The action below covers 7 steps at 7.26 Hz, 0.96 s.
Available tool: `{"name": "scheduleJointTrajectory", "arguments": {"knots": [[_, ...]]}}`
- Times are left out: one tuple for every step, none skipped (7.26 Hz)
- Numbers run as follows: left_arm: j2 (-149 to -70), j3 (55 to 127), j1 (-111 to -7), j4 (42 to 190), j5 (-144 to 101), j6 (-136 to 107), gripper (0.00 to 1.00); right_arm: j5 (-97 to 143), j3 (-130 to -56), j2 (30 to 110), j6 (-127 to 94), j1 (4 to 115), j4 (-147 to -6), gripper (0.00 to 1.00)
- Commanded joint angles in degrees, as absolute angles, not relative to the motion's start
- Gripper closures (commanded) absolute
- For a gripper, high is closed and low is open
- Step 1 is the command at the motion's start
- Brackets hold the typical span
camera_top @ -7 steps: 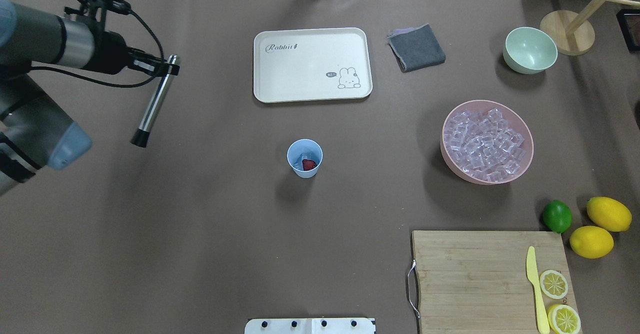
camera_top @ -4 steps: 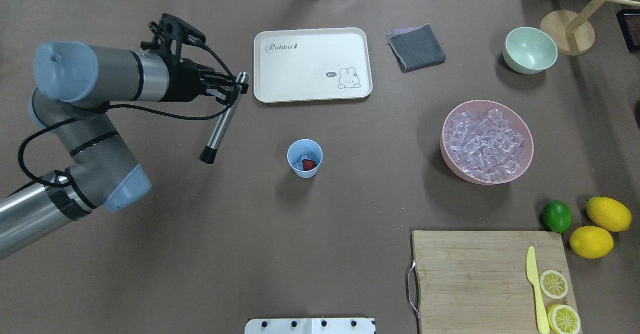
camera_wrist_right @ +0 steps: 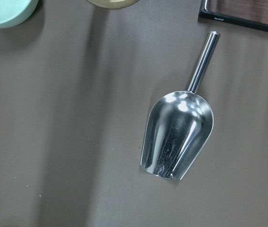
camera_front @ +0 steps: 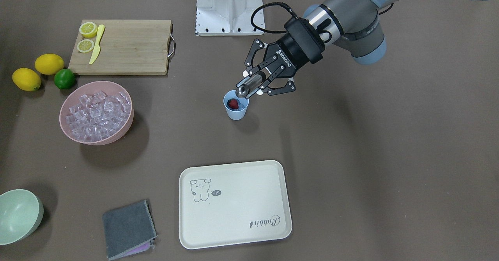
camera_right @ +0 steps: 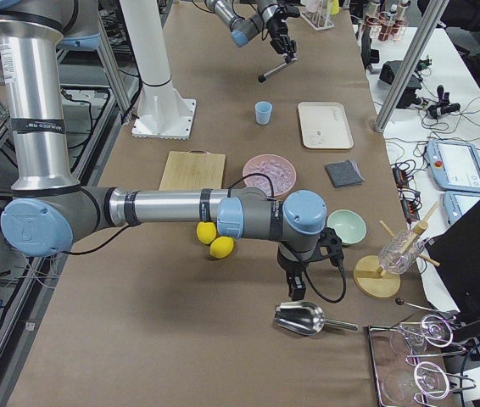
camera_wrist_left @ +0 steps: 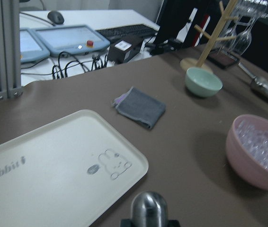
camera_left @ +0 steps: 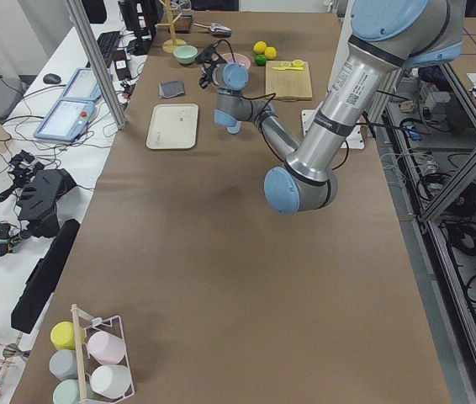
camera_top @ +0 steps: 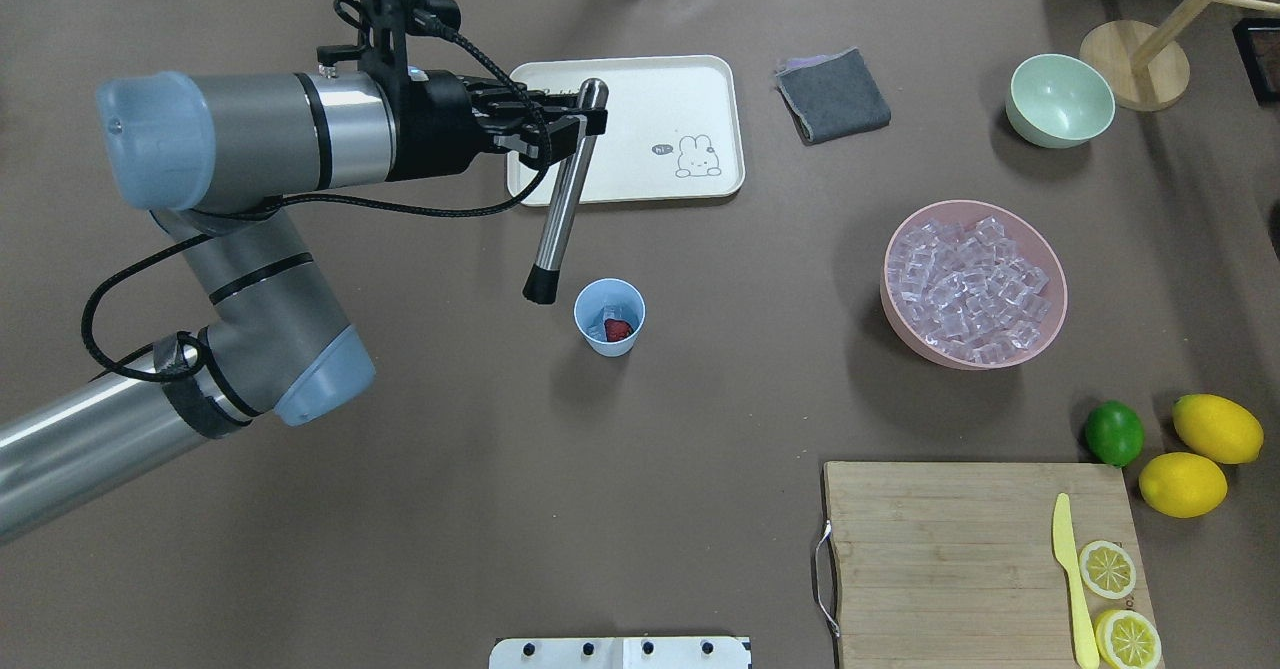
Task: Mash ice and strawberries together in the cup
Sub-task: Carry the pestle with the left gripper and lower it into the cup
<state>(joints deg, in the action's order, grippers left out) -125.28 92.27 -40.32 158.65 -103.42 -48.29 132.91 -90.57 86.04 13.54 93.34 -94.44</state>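
Overhead exterior: left gripper (camera_top: pixel 575 114) clamps a steel rod muddler (camera_top: pixel 560 211)

The right gripper (camera_right: pixel 293 288) is open and empty. The muddler's black tip is near the small light-blue plastic cup (camera_top: pixel 598 345), which holds a tiny red strawberry (camera_top: pixel 619 329) and clear ice (camera_top: pixel 601 315).

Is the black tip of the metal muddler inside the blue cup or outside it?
Outside. In the overhead view the muddler tip hangs beside the cup rim; the strawberry inside lies uncovered.
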Motion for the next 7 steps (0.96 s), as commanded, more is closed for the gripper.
{"name": "scheduleJointTrajectory", "arguments": {"knots": [[-130.0,82.3,-39.0,172.3,-100.2,-48.0,1.00,132.9,-90.8,86.0,13.5,93.3,-94.5,0.01],[-130.2,77.1,-38.3,179.7,-99.3,-46.4,1.00,133.0,-90.8,86.0,13.6,93.3,-94.5,0.01],[-129.9,76.0,-37.3,182.7,-99.1,-45.8,1.00,132.9,-90.8,86.0,13.6,93.3,-94.5,0.01],[-128.3,76.0,-36.7,184.0,-99.2,-45.2,1.00,132.9,-90.7,86.0,13.8,93.3,-94.4,0.01],[-128.1,75.4,-36.2,185.3,-99.1,-45.1,1.00,132.9,-90.7,86.0,13.9,93.3,-94.4,0.01],[-128.1,74.7,-35.6,185.4,-99.1,-45.1,1.00,132.9,-90.8,86.0,13.9,93.4,-94.4,0.01],[-128.5,74.6,-35.0,185.4,-99.0,-45.2,1.00,132.9,-91.0,86.2,14.1,93.9,-94.4,0.01]]}}
